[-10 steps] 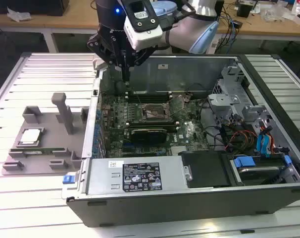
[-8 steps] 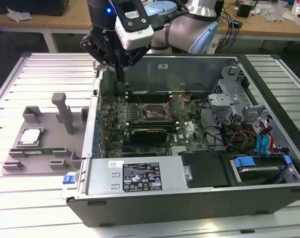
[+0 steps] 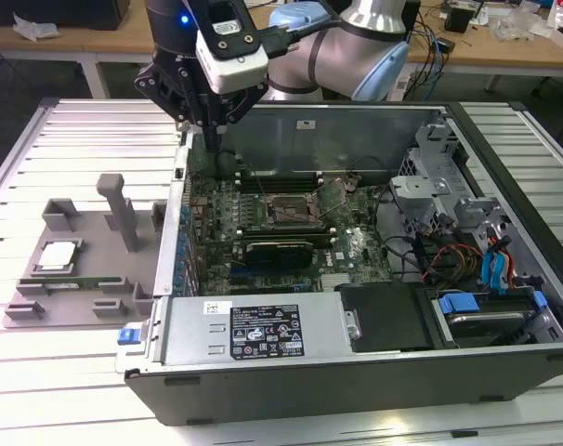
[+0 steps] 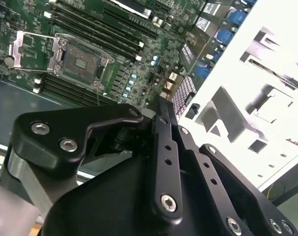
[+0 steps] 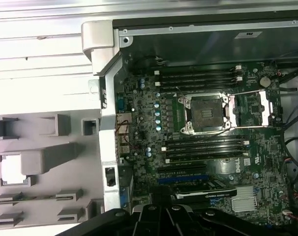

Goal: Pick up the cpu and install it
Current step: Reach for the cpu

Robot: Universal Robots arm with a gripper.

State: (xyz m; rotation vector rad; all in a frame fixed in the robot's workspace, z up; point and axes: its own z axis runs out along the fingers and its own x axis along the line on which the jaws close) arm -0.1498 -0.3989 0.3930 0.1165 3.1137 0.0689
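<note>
The cpu (image 3: 57, 255) is a small square chip with a shiny silver top, lying flat in a pocket of the grey tray (image 3: 86, 283) at the exterior view's left; in the first wrist view the cpu (image 5: 11, 167) looks bright white. My gripper (image 3: 211, 139) hangs over the back left corner of the open computer case, well away from the cpu. Its fingers (image 4: 159, 105) are drawn together with nothing between them. The motherboard's socket (image 3: 286, 212) stands open with its metal lid (image 3: 333, 193) tipped up, and the same socket (image 5: 206, 113) is bare inside.
The case's left wall (image 3: 175, 214) stands between the tray and the motherboard. A tall grey post (image 3: 124, 209) rises from the tray. A black graphics card (image 3: 280, 249) lies in front of the socket, with cables and drive cages (image 3: 467, 242) at the exterior view's right.
</note>
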